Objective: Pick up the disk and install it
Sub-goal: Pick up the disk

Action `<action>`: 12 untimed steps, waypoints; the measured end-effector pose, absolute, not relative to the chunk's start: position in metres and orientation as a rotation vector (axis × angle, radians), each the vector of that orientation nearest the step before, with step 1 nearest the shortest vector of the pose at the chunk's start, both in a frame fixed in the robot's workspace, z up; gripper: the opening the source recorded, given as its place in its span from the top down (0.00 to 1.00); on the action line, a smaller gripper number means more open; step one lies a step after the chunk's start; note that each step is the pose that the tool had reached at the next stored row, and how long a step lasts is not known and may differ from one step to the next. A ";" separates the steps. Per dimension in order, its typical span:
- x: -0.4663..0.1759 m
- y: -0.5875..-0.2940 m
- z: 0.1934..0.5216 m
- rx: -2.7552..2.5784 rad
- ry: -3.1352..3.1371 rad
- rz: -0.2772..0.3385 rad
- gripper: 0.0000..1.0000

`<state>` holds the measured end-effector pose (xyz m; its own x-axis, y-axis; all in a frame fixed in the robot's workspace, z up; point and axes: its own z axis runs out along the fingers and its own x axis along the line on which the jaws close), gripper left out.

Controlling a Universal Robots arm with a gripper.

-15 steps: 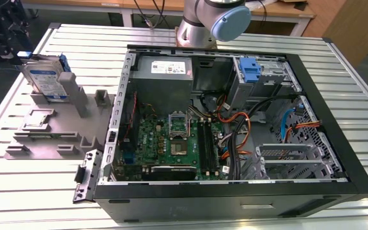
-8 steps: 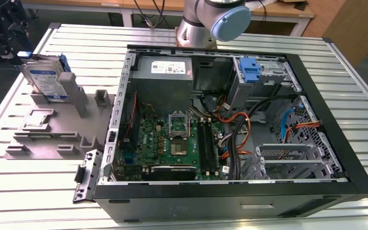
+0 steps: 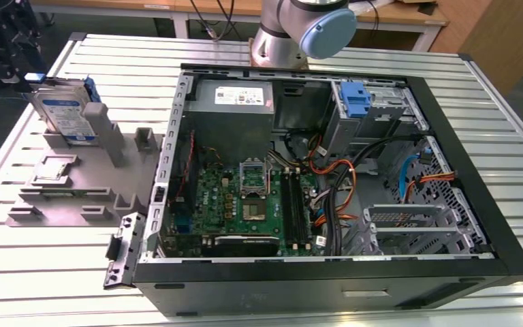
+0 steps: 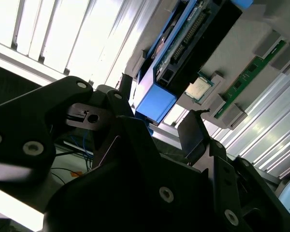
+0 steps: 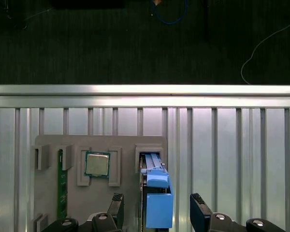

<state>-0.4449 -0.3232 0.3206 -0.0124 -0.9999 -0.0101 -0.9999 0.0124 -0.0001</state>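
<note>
Slatted metal table (image 3: 80, 286) carries an open PC case (image 3: 334, 289) lying on its side, motherboard and cables exposed; in the case's far corner is a drive cage (image 3: 398, 102) with a blue bracket (image 3: 357, 101), and no disk shows in it, so install is not done; to the exterior view's left of the case sits a grey holder (image 3: 71, 197); the disk (image 3: 65, 112) stands on edge in a holder slot, label facing the camera, blue rails along its edges, well apart from the case; judged from that, pick-up not yet done, disk not lifted out; the gripper (image 5: 157, 195) hangs right over the disk at the table's far left edge; in the first wrist view its fingers (image 5: 117, 205) straddle the disk, one each side, spread wide, a gap showing on both sides, nothing held; the second wrist view shows the same, disk edge and connector side between the dark fingertips, no contact that I can make out; task looks to be at the approach/pre-grasp stage, with grasp, lift, carry and insertion all left; smaller parts in the holder beside the disk: a CPU (image 5: 97, 164) in its pocket and a green RAM stick (image 5: 62, 188), both untouched.
</note>
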 end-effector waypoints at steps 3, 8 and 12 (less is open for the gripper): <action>-0.445 -0.323 0.321 -2.204 2.228 0.011 0.35; -0.445 -0.323 0.321 -2.207 2.225 0.011 0.35; -0.445 -0.323 0.321 -2.210 2.223 0.011 0.35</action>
<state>-0.4449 -0.3232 0.3205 -0.0058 -0.9999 -0.0101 -1.0000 0.0058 -0.0002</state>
